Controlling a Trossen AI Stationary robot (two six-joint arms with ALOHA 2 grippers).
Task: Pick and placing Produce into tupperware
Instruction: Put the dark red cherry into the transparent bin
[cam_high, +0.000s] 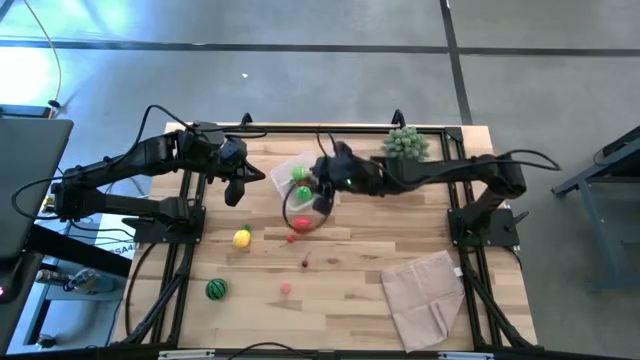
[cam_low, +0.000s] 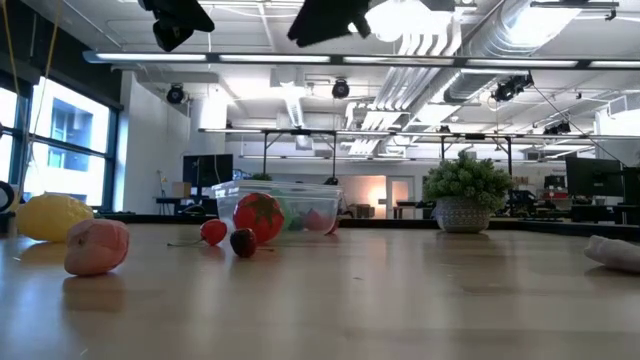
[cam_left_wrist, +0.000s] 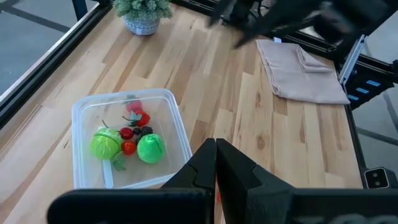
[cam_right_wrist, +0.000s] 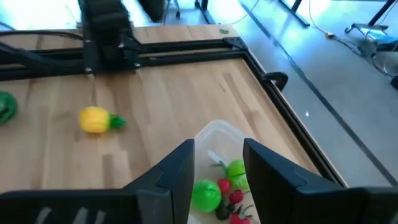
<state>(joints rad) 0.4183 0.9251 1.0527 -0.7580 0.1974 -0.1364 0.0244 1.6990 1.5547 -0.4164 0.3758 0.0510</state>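
The clear tupperware (cam_high: 300, 178) sits near the top middle of the high view, w/ green rounds (cam_left_wrist: 150, 149) & tiny berries (cam_left_wrist: 128, 147) inside. The right gripper (cam_high: 322, 195) hangs over its right edge, fingers apart, holding nothing. The left gripper (cam_high: 238, 190) waits just left of the tub, fingers together. Lower left on the wood table (cam_high: 350, 290): yellow pineapple (cam_high: 242, 238), striped melon ball (cam_high: 216, 289). More small red bits lie mid-table. Beige cloth (cam_high: 425, 295) lower right, plant ball (cam_high: 405, 143) top right.

overhead, table-level, two wrist views
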